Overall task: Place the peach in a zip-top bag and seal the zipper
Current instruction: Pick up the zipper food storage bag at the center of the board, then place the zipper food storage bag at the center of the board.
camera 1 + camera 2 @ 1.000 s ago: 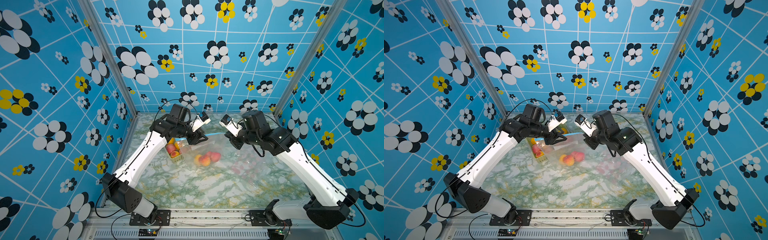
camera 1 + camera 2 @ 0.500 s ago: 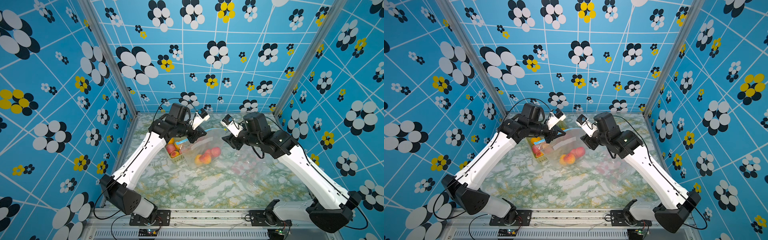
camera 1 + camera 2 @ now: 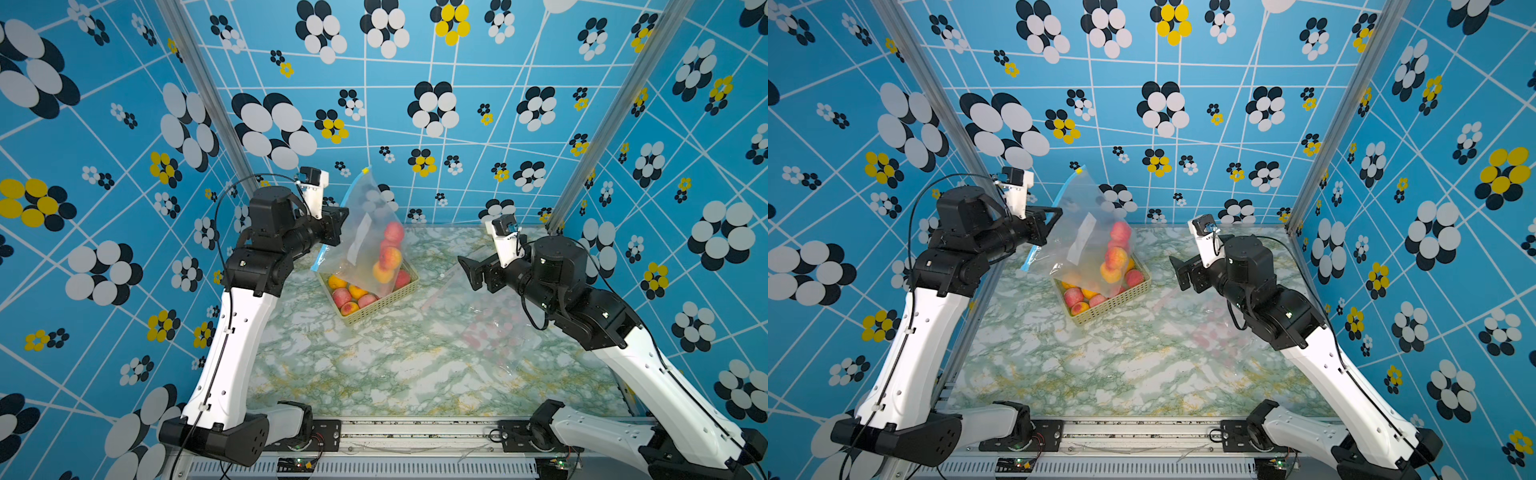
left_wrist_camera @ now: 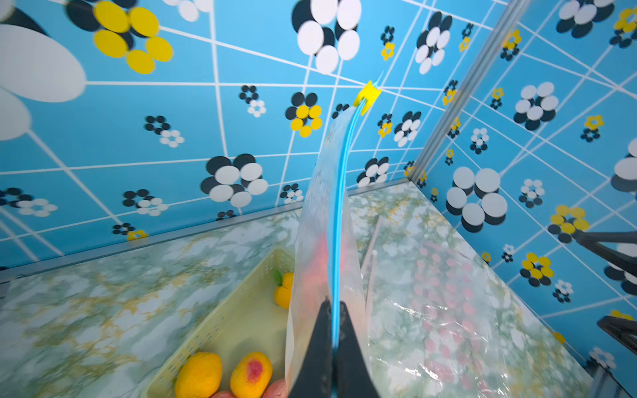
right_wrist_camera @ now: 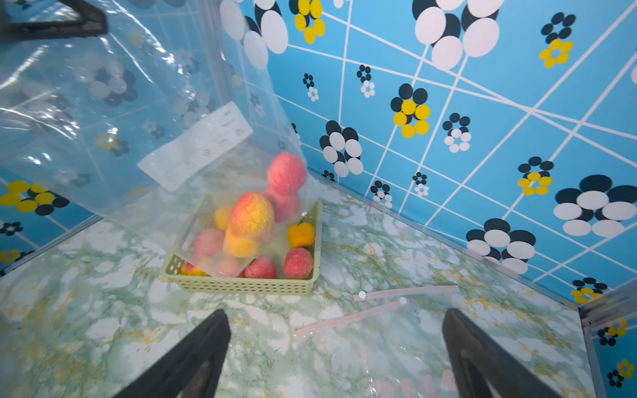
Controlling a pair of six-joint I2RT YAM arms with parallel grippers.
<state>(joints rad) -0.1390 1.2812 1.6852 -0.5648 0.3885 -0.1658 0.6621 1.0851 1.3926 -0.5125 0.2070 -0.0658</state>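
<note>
We see left gripper clamped on zip-top bag with peaches inside, basket below holding more fruit, right gripper apart.

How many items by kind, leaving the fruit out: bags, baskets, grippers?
Clear plastic zip-top bags: 2 (blue-zipper bag hanging from the left gripper; pink-printed bag flat on the marble table)
Pale green perforated plastic basket: 1
Black parallel grippers: 2 (left gripper shut on the bag's zipper edge; right gripper open, holding nothing)
Total: 5
</note>
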